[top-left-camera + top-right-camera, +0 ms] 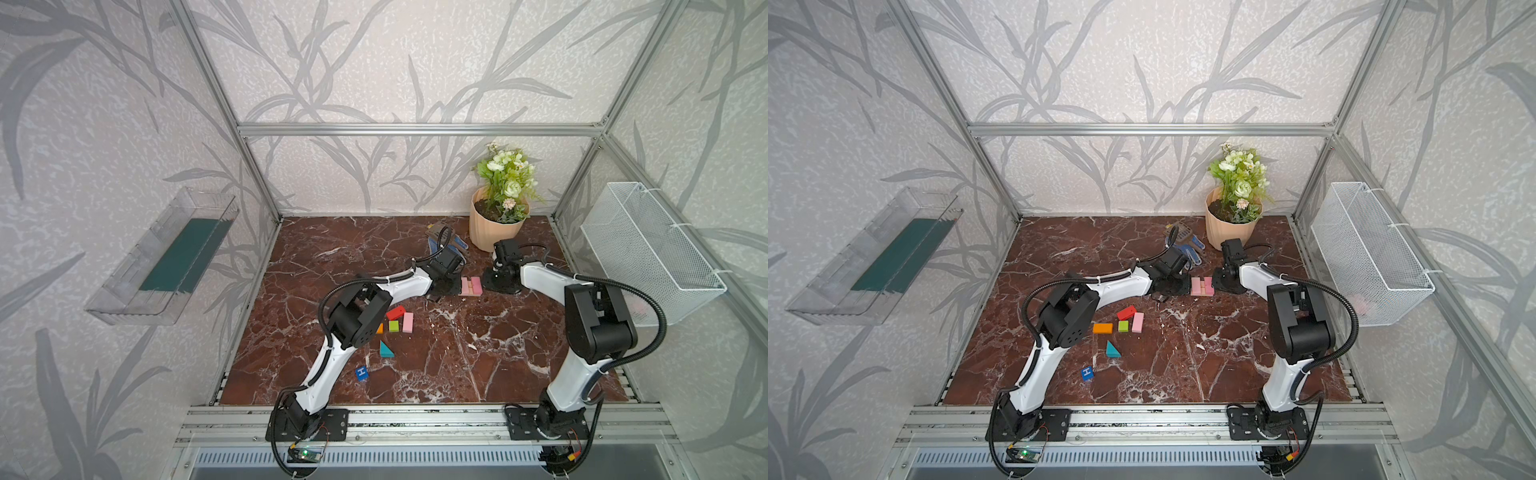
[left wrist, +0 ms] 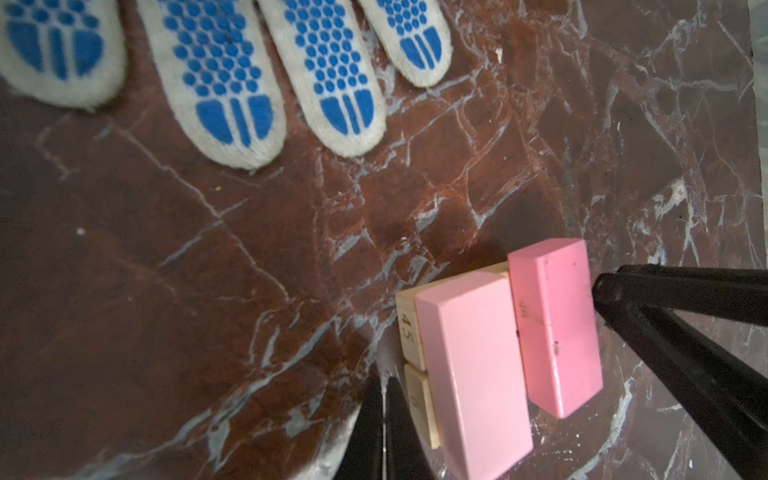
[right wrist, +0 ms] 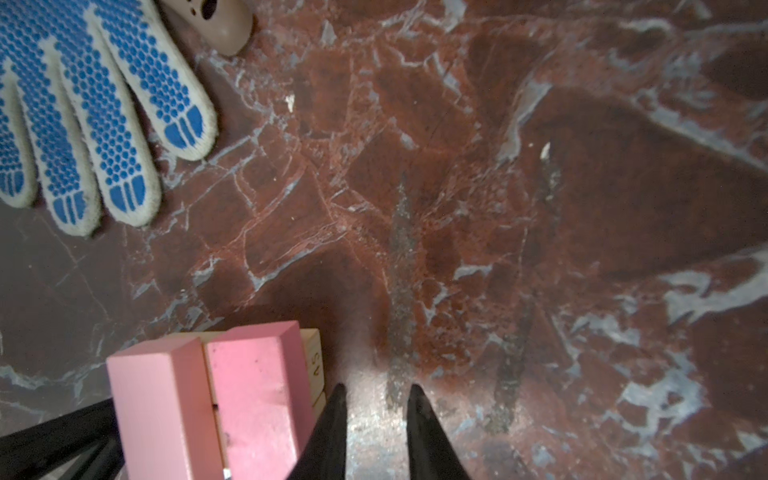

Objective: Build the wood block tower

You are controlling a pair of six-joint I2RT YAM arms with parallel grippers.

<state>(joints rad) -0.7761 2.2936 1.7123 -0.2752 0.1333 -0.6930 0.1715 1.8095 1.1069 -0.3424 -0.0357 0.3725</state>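
Now my left gripper (image 2: 383, 380) sits low at the left side of the tower (image 1: 471, 286), its fingers pressed together and holding nothing. My right gripper (image 3: 378, 388) is down at the tower's right side, also empty. Its fingers are drawn in close, with only a sliver of bare table (image 3: 540, 208) showing between the tips. Both sets of tips lie just beside the stack, and I cannot tell whether either one touches it.

The tower stands in the far half of the table, a little right of the middle. It has two layers. Two tan bars (image 2: 409, 332) lie side by side on the marble, and two pink blocks (image 2: 473, 374) lie flat across them, close together but not flush at the ends.

The other blocks lie loose nearer to me and left of the middle, well apart from the tower. A red block (image 1: 395, 312), a third pink block (image 1: 408, 322), a lime cube (image 1: 393, 326) and an orange block (image 1: 1102, 328) form a tight group beside my left elbow. The teal wedge (image 1: 385, 350) lies nearer, and the blue H cube (image 1: 362, 372) nearest of all.

A dotted work glove (image 2: 216, 83) lies flat just beyond the tower on the far side. The peach flowerpot (image 1: 490, 232) stands at the far right.
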